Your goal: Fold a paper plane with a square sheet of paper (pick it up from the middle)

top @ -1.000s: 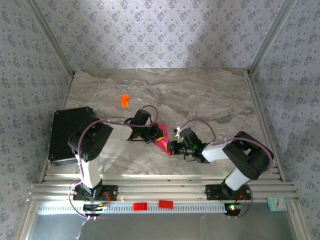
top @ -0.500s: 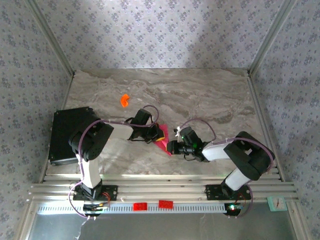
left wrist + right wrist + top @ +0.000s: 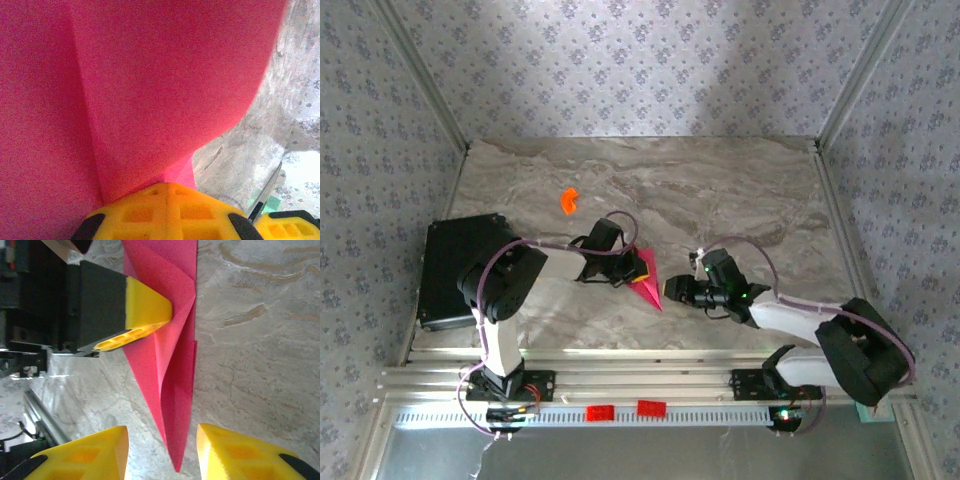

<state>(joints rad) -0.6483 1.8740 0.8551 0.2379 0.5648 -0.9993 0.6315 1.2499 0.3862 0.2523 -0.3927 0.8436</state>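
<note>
**Left gripper holds the paper plane while the right gripper stands open at its tip.**

The paper plane (image 3: 648, 282) lies toward the near edge of the tabletop (image 3: 740, 190), about midway between the left and right edges, with its pointed tip aimed at the near edge. The left gripper (image 3: 636, 268) is pinched shut on the wide end. The right gripper (image 3: 672, 291) has its jaws apart, straddling the tip without touching it. The step looks like setting a wing fold. To do it well, the left should anchor firmly while the right closes on the loose layer beside the centre crease, staying low so the layers stay aligned.
</note>
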